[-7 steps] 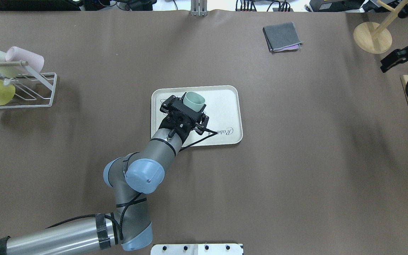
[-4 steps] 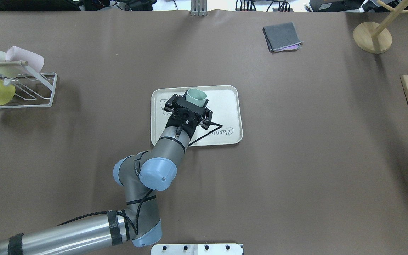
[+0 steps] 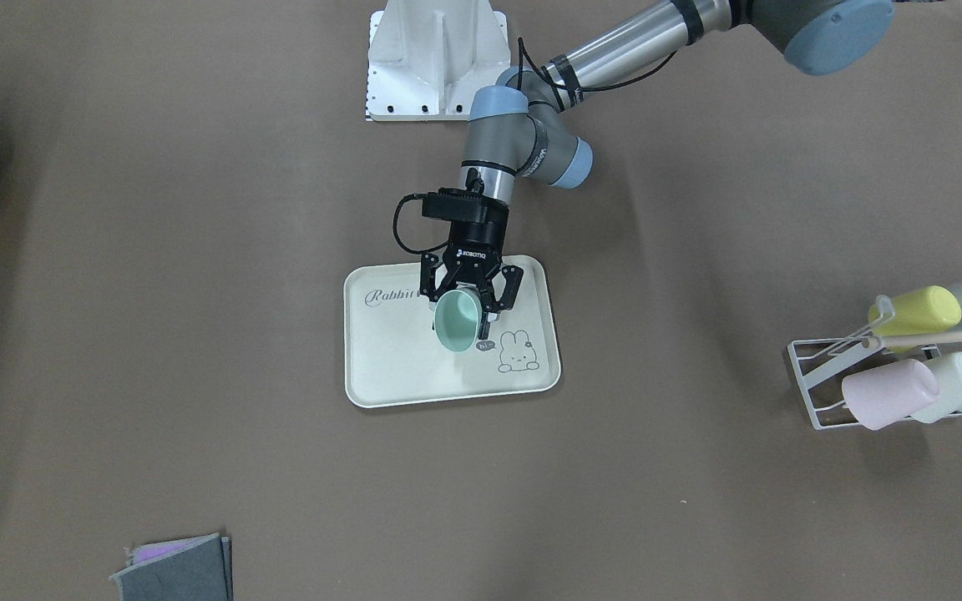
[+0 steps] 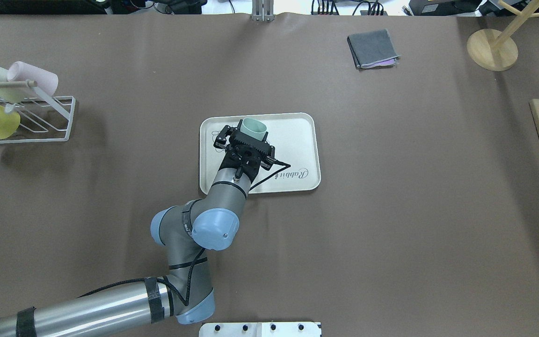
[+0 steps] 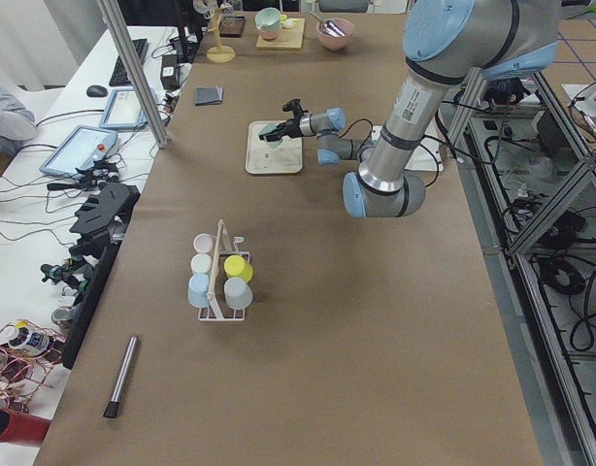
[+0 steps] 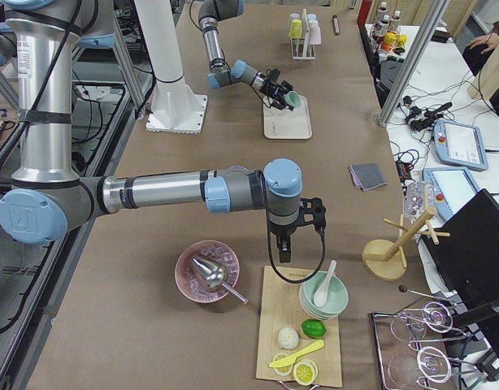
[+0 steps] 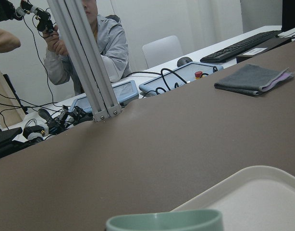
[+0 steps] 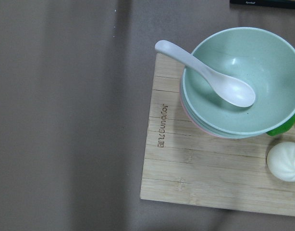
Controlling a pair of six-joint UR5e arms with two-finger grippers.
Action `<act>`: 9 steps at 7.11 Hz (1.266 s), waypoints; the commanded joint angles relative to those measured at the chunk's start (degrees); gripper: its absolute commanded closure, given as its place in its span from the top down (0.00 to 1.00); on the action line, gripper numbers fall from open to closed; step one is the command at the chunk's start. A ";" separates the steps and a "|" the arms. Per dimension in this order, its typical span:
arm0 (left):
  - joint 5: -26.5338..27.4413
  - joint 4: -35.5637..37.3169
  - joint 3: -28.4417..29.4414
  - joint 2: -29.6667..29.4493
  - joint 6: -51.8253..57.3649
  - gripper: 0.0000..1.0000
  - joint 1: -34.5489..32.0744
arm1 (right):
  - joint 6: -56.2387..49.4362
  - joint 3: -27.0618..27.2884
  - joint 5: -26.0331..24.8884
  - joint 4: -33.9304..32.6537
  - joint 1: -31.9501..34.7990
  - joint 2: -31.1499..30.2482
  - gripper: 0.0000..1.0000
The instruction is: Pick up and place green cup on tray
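Observation:
My left gripper (image 3: pixel 464 305) is shut on the green cup (image 3: pixel 456 330) and holds it tilted, mouth facing away from the robot, just above the cream tray (image 3: pixel 381 367). The overhead view shows the same: the gripper (image 4: pixel 247 136) holds the cup (image 4: pixel 253 126) over the tray's (image 4: pixel 297 135) far middle part. The left wrist view shows the cup's rim (image 7: pixel 164 222) and a tray corner (image 7: pixel 263 197). My right gripper (image 6: pixel 288 252) shows only in the exterior right view, above a wooden board; it is open.
A wire rack (image 4: pixel 31 117) with several pastel cups stands at the table's left. A folded grey cloth (image 4: pixel 372 48) and a wooden stand (image 4: pixel 491 49) lie far right. Below the right wrist, a wooden board (image 8: pixel 186 168) carries stacked bowls (image 8: pixel 241 86) with a spoon.
The left gripper has shifted a little to the left and farther back over the tray with the cup. The right gripper has left the overhead view's right edge.

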 commanded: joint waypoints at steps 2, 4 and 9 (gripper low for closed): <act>0.66 0.18 1.83 0.00 -0.19 0.41 0.68 | 0.28 -0.56 -0.36 -0.16 0.72 -2.79 1.00; 0.66 0.18 1.48 0.09 -0.11 0.50 0.77 | 3.86 -0.48 0.07 -2.95 0.72 -0.53 1.00; 0.57 -0.17 0.95 0.09 -0.19 0.67 0.95 | 4.68 -0.31 0.43 -5.26 1.33 0.11 1.00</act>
